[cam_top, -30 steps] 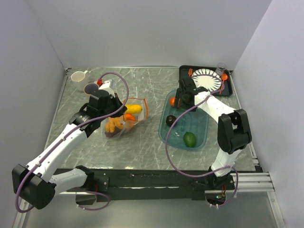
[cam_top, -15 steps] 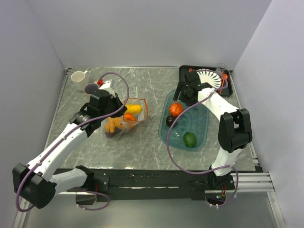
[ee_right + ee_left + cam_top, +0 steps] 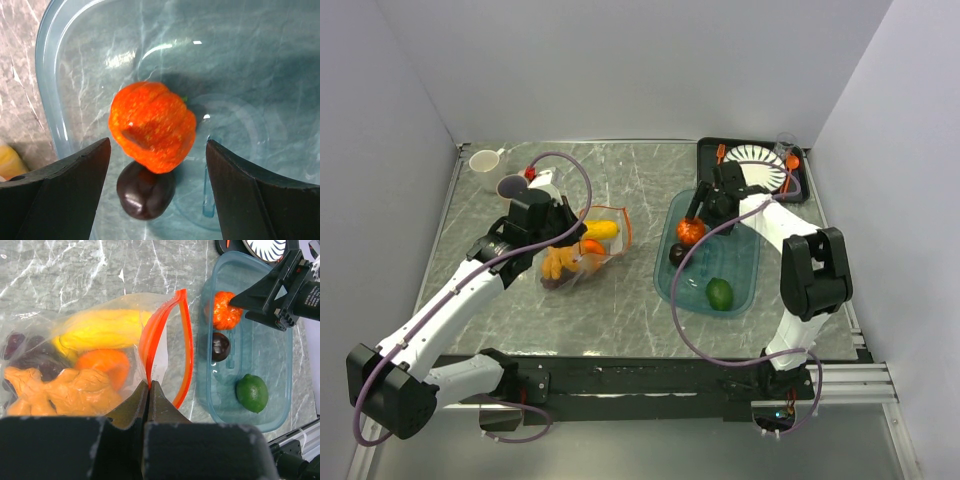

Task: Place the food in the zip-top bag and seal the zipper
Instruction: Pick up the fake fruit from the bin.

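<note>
While the zip-top bag (image 3: pixel 100 310) on the counter's (image 3: pixel 620 310) left is clamped at its zipper (image 3: pixel 187 340) by the left gripper (image 3: pixel 149 387), the tray's (image 3: pixel 55 100) red-orange fruit (image 3: pixel 152 125) is flanked by the wide right gripper (image 3: pixel 157 144).

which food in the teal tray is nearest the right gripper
The red-orange fruit, right under the right gripper's open fingers. The dark purple one sits beside it; the green lime lies farther off.

Zip-top bag (image 3: pixel 582 258): clear, limp, lying on the worktop (image 3: pixel 620 310), mouth open towards the teal tray (image 3: pixel 280 365). Zipper (image 3: pixel 186 340): orange-red, unsealed, standing in an open loop.

Inside the bag:
- yellow piece (image 3: pixel 100 330)
- orange piece (image 3: pixel 102 365)
- knobbly tan-orange piece (image 3: pixel 60 390)
- dark purple cluster (image 3: pixel 20 347), apparently grapes

In the tray:
- red-orange fruit (image 3: pixel 152 125)
- dark round fruit (image 3: pixel 145 190), just beside it
- green lime (image 3: pixel 252 392), apart from both
</note>
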Available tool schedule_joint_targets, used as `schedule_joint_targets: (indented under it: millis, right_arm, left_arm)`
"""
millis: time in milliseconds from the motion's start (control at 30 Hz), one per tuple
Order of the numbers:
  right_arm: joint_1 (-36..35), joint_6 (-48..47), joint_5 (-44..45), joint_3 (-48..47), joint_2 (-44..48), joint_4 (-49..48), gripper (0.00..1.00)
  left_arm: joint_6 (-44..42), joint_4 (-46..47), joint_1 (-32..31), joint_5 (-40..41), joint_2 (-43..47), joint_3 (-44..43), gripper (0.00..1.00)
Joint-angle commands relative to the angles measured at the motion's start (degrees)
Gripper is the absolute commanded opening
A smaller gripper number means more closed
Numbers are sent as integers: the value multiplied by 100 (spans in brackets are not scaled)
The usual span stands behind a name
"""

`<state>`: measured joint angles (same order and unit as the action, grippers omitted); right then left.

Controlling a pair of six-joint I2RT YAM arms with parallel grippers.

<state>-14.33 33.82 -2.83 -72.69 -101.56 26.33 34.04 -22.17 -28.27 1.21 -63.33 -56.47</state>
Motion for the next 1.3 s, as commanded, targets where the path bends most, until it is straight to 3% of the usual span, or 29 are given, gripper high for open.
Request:
schedule_joint_targets:
  millis: [0, 367, 1000, 1100, 1133, 1267]
  right_arm:
    - [237, -183, -463, 245, 145, -601, 85]
    - [519, -280, -1861, 703, 14, -1507, 85]
    - [510, -438, -1536, 474, -356, -1147, 84]
    - [510, -456, -1589, 475, -330, -1191, 77]
    - [510, -447, -1606, 466, -330, -1183, 70]
    - [510, -438, -1589, 536, -189, -1191, 57]
  left_arm:
    - [-47, 47, -12, -25, 67, -136, 1]
    - [-21, -6, -12, 2, 67, -198, 1]
    - [15, -15, -20, -7, 75, -189, 1]
    - [-3, -24, -12, -16, 32, -207, 1]
    - [-12, -15, -12, -7, 31, -207, 1]
    - [15, 20, -12, -25, 31, -207, 1]
